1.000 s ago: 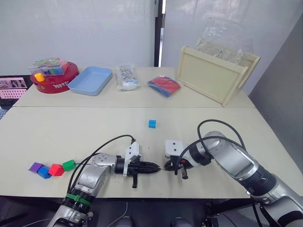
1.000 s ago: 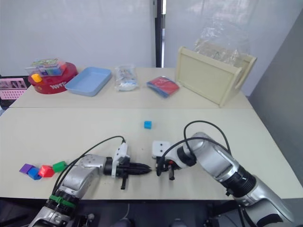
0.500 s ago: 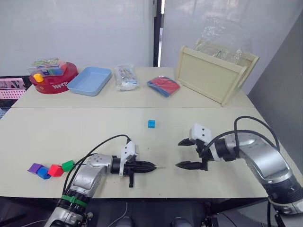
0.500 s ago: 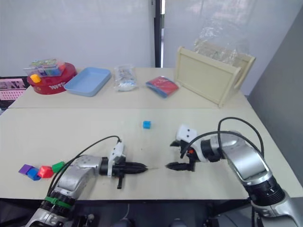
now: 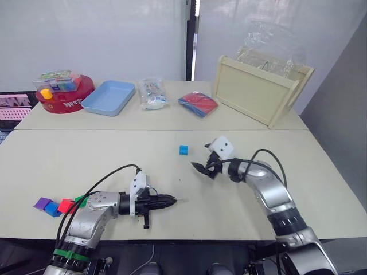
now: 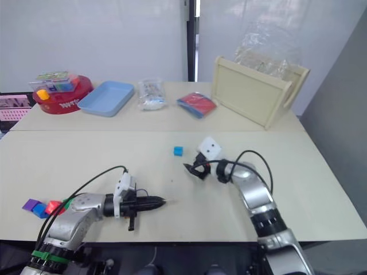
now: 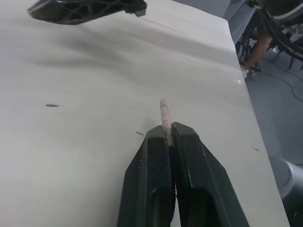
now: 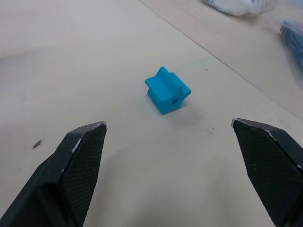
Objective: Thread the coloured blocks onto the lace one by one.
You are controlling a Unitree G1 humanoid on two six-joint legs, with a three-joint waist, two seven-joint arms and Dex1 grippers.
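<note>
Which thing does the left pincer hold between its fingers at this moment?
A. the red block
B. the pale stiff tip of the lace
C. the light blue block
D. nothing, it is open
B. The left pincer is shut on the lace, whose pale tip sticks out past its fingers, while the light blue block lies free on the table in front of the open right pincer.
</note>
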